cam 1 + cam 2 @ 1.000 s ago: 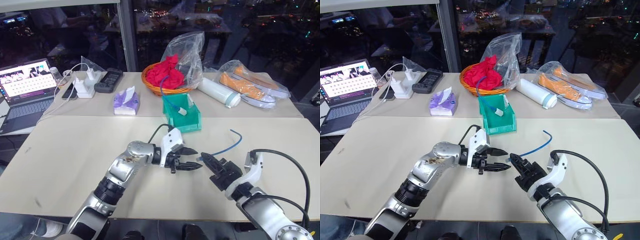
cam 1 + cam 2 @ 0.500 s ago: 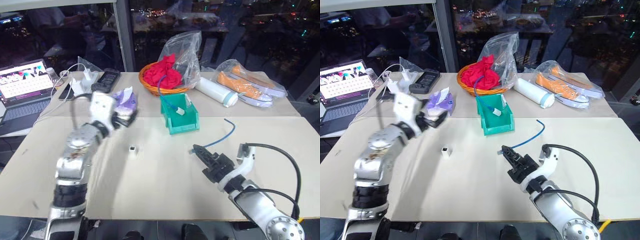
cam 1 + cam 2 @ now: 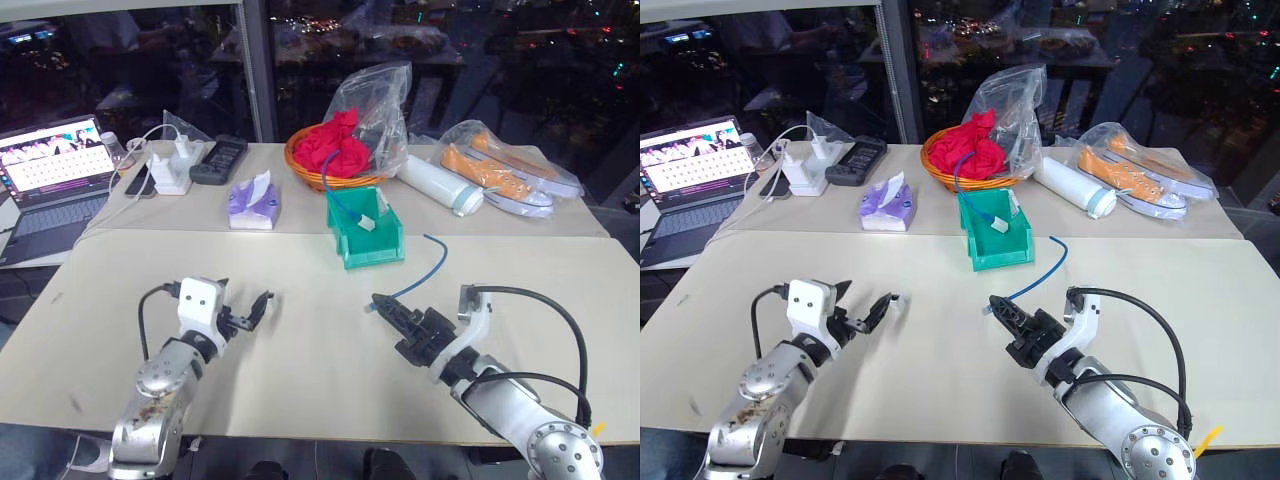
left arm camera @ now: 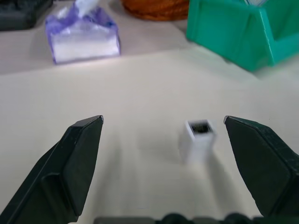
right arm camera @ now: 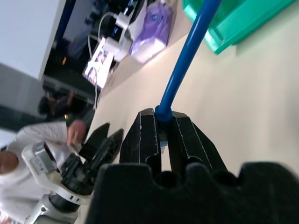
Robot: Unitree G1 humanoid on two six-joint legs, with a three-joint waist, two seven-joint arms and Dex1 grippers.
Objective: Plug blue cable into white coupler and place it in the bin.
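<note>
Gripping the blue cable (image 3: pixel 1038 274) in the clamped right gripper (image 3: pixel 998 311), the robot's wide-open left gripper (image 4: pixel 163 140) frames the unplugged white coupler (image 4: pixel 199 138); plugging and the bin (image 3: pixel 992 243) remain

Left end effector (image 3: pixel 246 311) hovers low over the surface (image 3: pixel 320 390), fingers spread wide. Right end effector (image 3: pixel 383 305), also low over it, is clamped on the blue cable (image 3: pixel 428 270).

A pale beige rectangular table (image 3: pixel 300 390) is carrying a teal plastic bin (image 3: pixel 365 240) at twelve o'clock, a purple tissue pack (image 3: pixel 253 203) at eleven, and a tiny white boxy coupler (image 4: pixel 200 138) near centre-left.
</note>
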